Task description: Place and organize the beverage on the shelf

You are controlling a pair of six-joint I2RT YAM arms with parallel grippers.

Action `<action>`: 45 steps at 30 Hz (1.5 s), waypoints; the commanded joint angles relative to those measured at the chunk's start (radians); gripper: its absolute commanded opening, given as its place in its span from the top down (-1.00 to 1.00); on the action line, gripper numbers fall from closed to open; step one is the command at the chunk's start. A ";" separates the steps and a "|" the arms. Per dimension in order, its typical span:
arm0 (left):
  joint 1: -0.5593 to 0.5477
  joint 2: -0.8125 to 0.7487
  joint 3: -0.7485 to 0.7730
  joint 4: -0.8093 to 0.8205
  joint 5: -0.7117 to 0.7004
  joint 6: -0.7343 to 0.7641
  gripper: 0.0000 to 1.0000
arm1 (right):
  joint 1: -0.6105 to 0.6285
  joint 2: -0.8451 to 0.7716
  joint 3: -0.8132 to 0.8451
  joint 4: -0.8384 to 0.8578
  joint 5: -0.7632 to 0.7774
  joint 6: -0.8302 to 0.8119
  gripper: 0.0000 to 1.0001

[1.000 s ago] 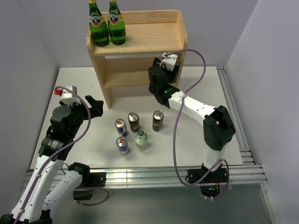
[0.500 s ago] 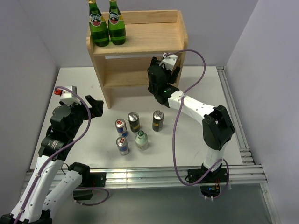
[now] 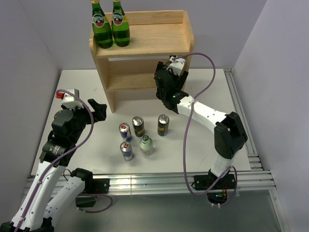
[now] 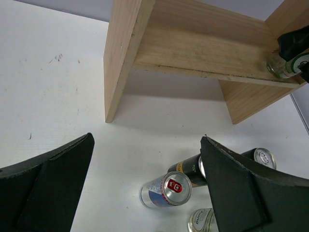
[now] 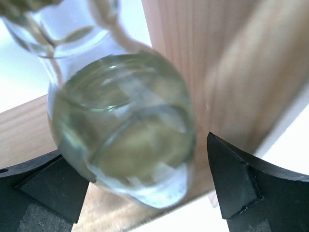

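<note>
The wooden shelf (image 3: pixel 154 38) stands at the back of the table. On its lower tier, against the right side panel (image 5: pixel 217 63), stands a small clear bottle (image 5: pixel 120 145). My right gripper (image 5: pixel 145 188) is open around it, with a gap on the right side. In the left wrist view that bottle (image 4: pixel 284 66) shows at the tier's right end. On the table stand two black-and-yellow cans (image 3: pixel 138 126) (image 3: pixel 163 124), two blue-silver-red cans (image 3: pixel 125 131) (image 3: pixel 126 150) and a green-capped bottle (image 3: pixel 146 144). My left gripper (image 3: pixel 99 108) hangs open left of them, holding nothing.
Two large green glass bottles (image 3: pixel 111 29) stand on the top tier's left end. The rest of both tiers is bare wood. A metal rail (image 3: pixel 241 121) runs along the table's right edge. Walls close in on three sides.
My right gripper has opened wider around the clear bottle on the lower tier, and the arm has shifted slightly right. The left arm has not moved.
</note>
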 commanded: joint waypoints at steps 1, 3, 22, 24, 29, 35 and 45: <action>0.005 -0.009 0.003 0.030 0.010 0.016 -0.99 | 0.012 -0.088 -0.016 -0.030 -0.011 0.041 -1.00; 0.005 -0.009 0.003 0.031 0.008 0.018 -0.99 | 0.020 -0.117 -0.038 -0.050 -0.014 0.056 -1.00; 0.013 -0.019 0.003 0.028 -0.007 0.018 -0.99 | 0.257 -0.424 -0.312 -0.274 -0.004 0.188 -1.00; 0.015 -0.020 0.003 0.030 -0.005 0.018 -0.99 | 0.372 -0.487 -0.366 -0.326 0.029 0.237 -1.00; 0.028 -0.020 0.004 0.031 0.008 0.016 -0.99 | 0.613 -0.579 -0.467 -0.527 0.099 0.452 -1.00; 0.028 -0.020 0.004 0.030 0.007 0.016 -0.99 | 0.882 -0.639 -0.597 -0.579 0.123 0.615 -1.00; 0.033 -0.020 0.001 0.030 0.005 0.016 -0.99 | 0.908 -0.496 -0.792 -0.139 -0.080 0.532 -1.00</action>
